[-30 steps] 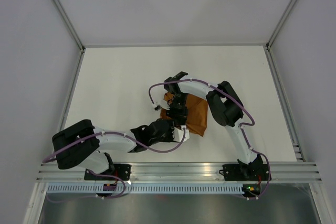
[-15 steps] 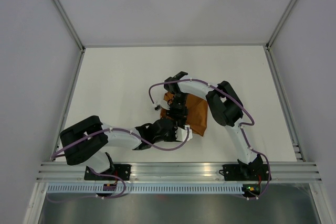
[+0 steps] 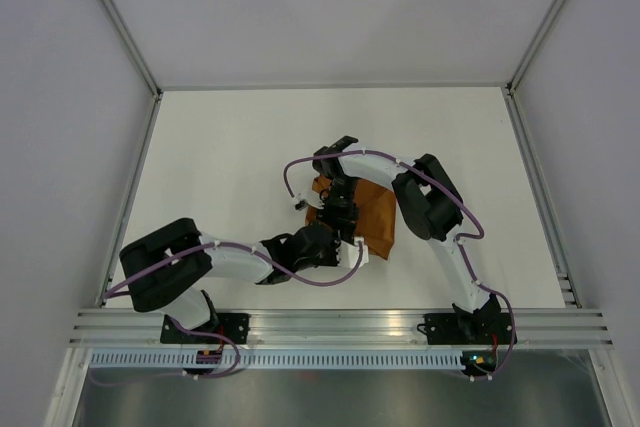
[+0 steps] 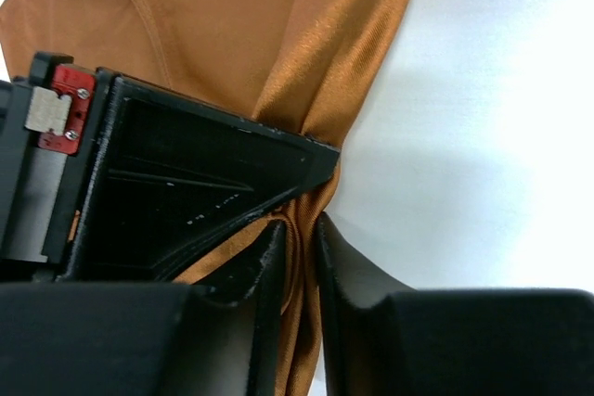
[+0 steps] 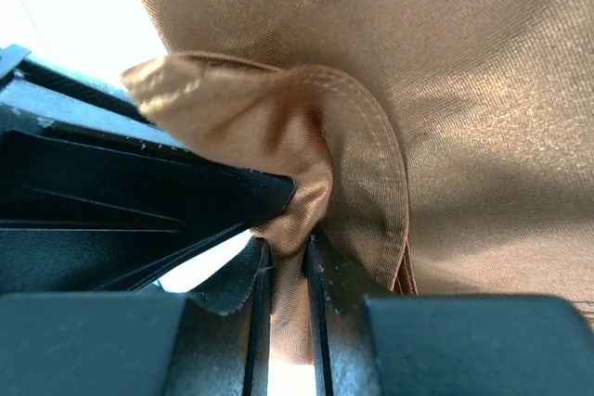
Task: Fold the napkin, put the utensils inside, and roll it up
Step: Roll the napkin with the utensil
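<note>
The left arm lies low along the near side of the white surface (image 3: 230, 147), elbow folded back toward the left edge and forearm stretched rightward. This brings the left hand (image 3: 348, 244) to the near-left corner of the rust-brown, shiny cloth napkin (image 3: 372, 209). In the left wrist view its two black fingers (image 4: 264, 261) stand almost together, nipping a narrow pleat of the fabric between them. The right arm rises from its base at the near right, bends at a dark elbow beside the napkin's right edge and reaches leftward over the cloth. The right hand (image 3: 340, 219) points down at the napkin's left side, just beyond the left hand. Its fingers (image 5: 339, 275) are likewise nearly closed, gripping a bunched, hemmed fold. The napkin lies rumpled and partly folded near the middle of the surface, slightly toward the near side. Bare white surface spreads to the left, right and far sides, out to the grey edge rails (image 3: 532, 172).
</note>
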Robot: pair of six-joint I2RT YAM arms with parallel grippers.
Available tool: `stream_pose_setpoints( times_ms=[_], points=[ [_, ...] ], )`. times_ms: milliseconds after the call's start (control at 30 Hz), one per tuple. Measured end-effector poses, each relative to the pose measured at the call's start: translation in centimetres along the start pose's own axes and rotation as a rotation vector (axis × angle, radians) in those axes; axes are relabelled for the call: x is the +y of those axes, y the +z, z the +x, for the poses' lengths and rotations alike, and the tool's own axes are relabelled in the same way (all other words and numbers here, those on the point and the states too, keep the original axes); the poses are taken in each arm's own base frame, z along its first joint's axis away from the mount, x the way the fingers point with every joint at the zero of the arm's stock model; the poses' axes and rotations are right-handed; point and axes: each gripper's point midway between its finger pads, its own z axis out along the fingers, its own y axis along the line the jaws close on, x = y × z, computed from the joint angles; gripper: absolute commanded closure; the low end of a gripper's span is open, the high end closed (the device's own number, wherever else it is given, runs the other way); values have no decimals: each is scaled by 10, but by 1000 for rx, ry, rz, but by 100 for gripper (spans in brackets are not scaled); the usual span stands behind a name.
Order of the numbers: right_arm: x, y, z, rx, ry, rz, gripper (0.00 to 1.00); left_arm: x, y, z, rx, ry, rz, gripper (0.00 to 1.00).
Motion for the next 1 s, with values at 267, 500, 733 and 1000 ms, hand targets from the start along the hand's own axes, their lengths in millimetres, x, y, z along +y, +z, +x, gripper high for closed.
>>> stream_pose_setpoints(
  times_ms=[267, 500, 733, 1000],
  points=[
    [0, 0, 1, 2, 2, 2, 98, 4, 4, -2, 10, 0, -4, 93],
    [-1, -2, 4, 5, 2, 17, 72, 4, 7, -5, 14, 2, 5, 98],
    [0, -8, 9, 6, 7, 47, 51, 5, 9, -9, 12, -3, 32, 98],
    [-3, -15, 12, -5, 4, 89, 43, 6, 10, -11, 5, -12, 49, 98]
  ],
)
